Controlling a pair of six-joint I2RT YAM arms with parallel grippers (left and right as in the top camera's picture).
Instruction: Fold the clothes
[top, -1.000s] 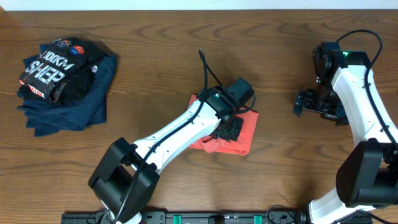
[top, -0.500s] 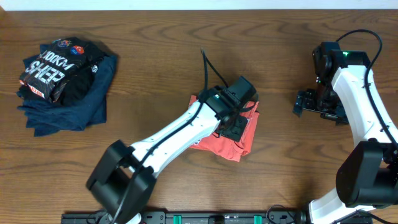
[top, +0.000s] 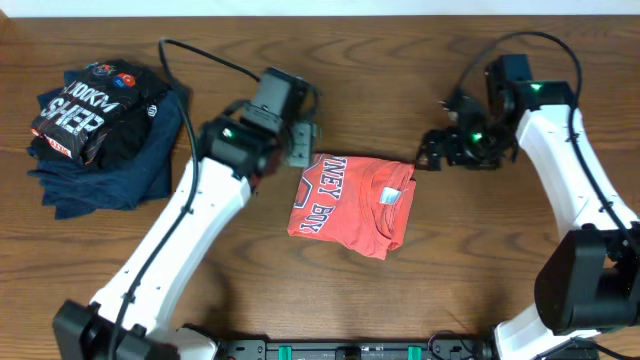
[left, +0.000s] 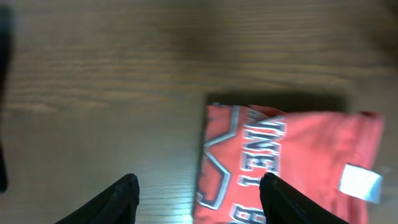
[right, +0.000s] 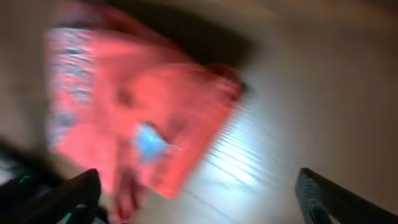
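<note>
Shirt (top: 350, 205) is lying flat at mid-bench, folded into a compact rectangle, coral-red. White block lettering (top: 320, 195) is facing up on its left half; white tag (top: 391, 196) is showing toward the right edge. Upper and left edges are running fairly straight; lower right corner is looking slightly rumpled, layers not quite flush.

Change over the last 1 s: the left arm was lying across the shirt and hiding most of it. It is now pulling back up and to the left, leaving the whole packet uncovered. Shirt is sitting in much the same spot as before.

Left tool (top: 297, 152) is hovering just beside the shirt's upper left corner, not touching. Its wrist view is showing both fingers (left: 124, 196) spread wide with nothing between them, cloth edge and bare wood below.

Right arm is swinging in from the right side. Right tool (top: 430, 158) is now hanging near the shirt's upper right corner, still apart from it. Its wrist view is motion-blurred, but the 2 fingers (right: 71, 196) are standing wide apart and carrying nothing.

Judgement: left arm is releasing after a pressing or smoothing pass, so this fold is looking finished or nearly so. Only the loose lower right corner is seeming to need tidying.

Further out, bench (top: 300, 300) is carrying a pile (top: 105, 165) of dark folded garments at far left, well apart from the shirt.
</note>
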